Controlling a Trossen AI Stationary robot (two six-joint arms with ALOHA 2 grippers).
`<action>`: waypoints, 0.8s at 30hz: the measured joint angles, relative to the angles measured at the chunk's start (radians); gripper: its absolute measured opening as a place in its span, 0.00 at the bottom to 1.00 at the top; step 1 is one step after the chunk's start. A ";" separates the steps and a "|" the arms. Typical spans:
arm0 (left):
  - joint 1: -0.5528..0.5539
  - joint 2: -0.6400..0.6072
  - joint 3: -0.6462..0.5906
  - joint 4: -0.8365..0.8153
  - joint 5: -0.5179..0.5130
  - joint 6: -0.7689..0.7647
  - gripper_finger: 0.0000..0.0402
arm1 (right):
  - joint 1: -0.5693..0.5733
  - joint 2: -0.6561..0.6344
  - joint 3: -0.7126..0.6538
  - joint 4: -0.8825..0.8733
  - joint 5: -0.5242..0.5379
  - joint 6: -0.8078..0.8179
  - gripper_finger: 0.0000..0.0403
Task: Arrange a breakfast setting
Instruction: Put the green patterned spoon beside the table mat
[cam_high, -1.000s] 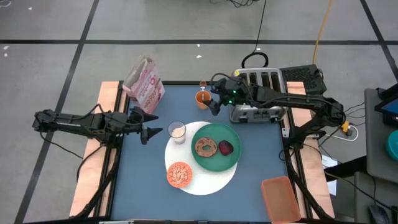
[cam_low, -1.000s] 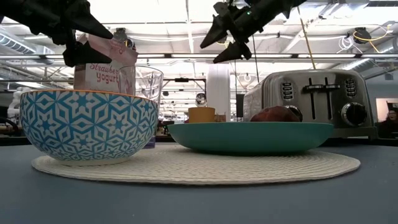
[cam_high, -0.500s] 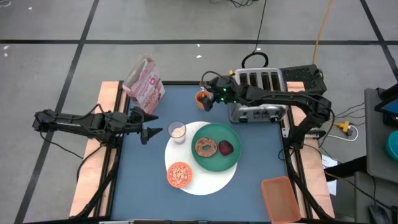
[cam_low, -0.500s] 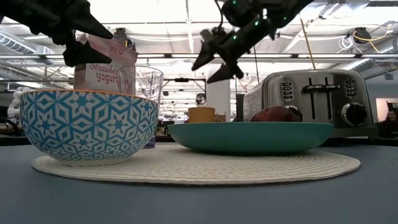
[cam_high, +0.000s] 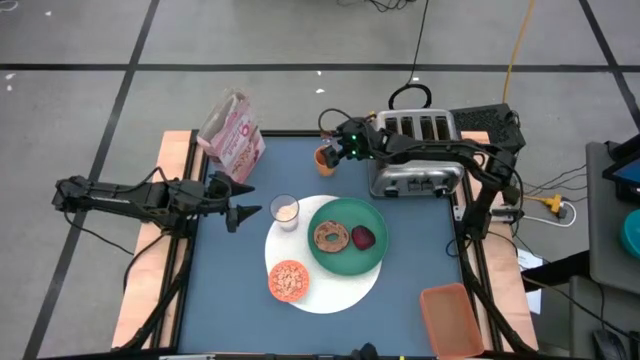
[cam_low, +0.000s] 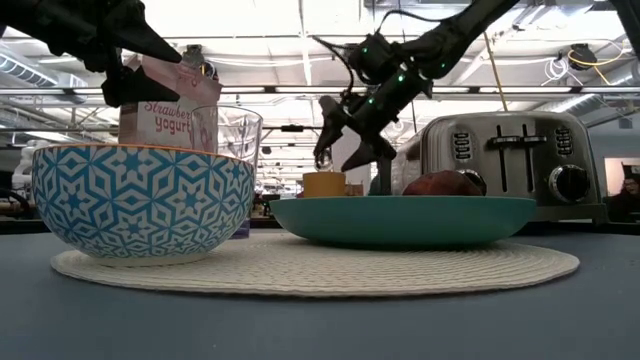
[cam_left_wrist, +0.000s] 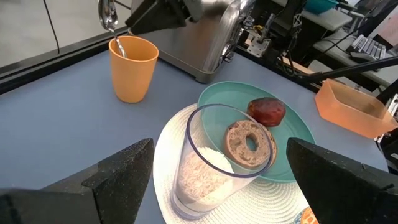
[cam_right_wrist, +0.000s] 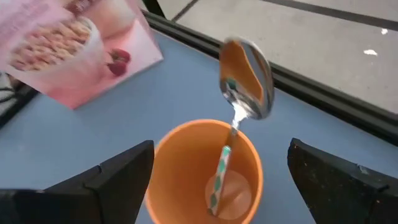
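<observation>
An orange cup (cam_high: 325, 158) stands at the table's far middle. A silver spoon (cam_right_wrist: 244, 81) stands in it, handle down on the cup's bottom, bowl end above the rim. My right gripper (cam_high: 337, 150) hovers open just above the cup (cam_right_wrist: 205, 174), a finger on each side, touching nothing. On the round white mat (cam_high: 330, 296) sit the green plate (cam_high: 348, 258) with bagel (cam_high: 330, 237) and dark red food (cam_high: 363, 238), the cereal bowl (cam_high: 288, 281) and the milk glass (cam_high: 286, 211). My left gripper (cam_high: 246, 212) waits open, left of the glass (cam_left_wrist: 211, 162).
A silver four-slot toaster (cam_high: 415, 152) stands right of the cup, under the right arm. A pink cereal box (cam_high: 232, 135) stands at the far left. An orange bin (cam_high: 450, 320) sits at the near right corner. Bare blue table lies between the cup and the mat.
My right gripper has come down and toward the table's far left, from beside the toaster to just above the orange cup, rolling a little on the way. Its fingers have stayed open. Nothing on the table has moved.
</observation>
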 joint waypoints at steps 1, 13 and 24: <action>0.000 0.000 0.000 0.000 0.000 0.000 0.92 | 0.000 0.009 0.000 -0.001 0.000 0.000 0.89; 0.000 0.000 0.000 0.000 0.000 0.000 0.92 | -0.010 0.061 0.000 0.092 -0.003 0.025 0.89; 0.000 0.000 0.000 0.000 0.000 0.000 0.92 | -0.027 0.061 0.000 0.100 -0.001 0.041 0.89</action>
